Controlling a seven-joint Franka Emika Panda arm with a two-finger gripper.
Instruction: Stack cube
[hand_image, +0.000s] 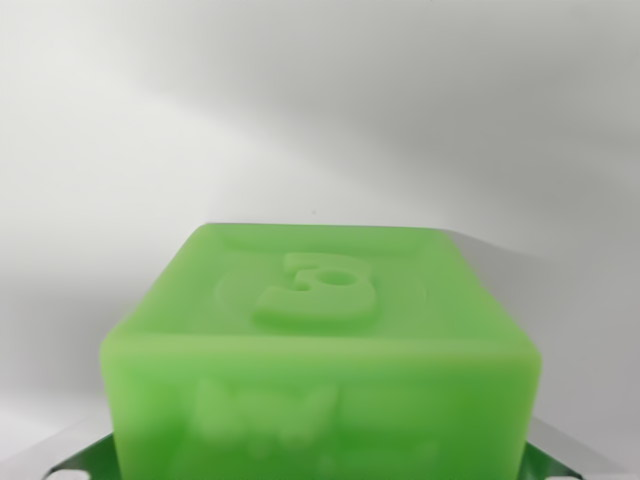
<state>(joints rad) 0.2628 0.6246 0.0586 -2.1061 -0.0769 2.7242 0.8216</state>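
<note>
the green cube (320, 360) fills the lower middle of my wrist view, raised letter on top, blurred relief on its near face. my jaws are mostly hidden; their tips show on either side of the cube, but i cannot tell whether they grip it.

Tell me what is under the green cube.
At the bottom corners, beside the green cube, the tips of my gripper fingers show on both sides. The cube covers nearly all of them. Behind is only a plain white surface.
</note>
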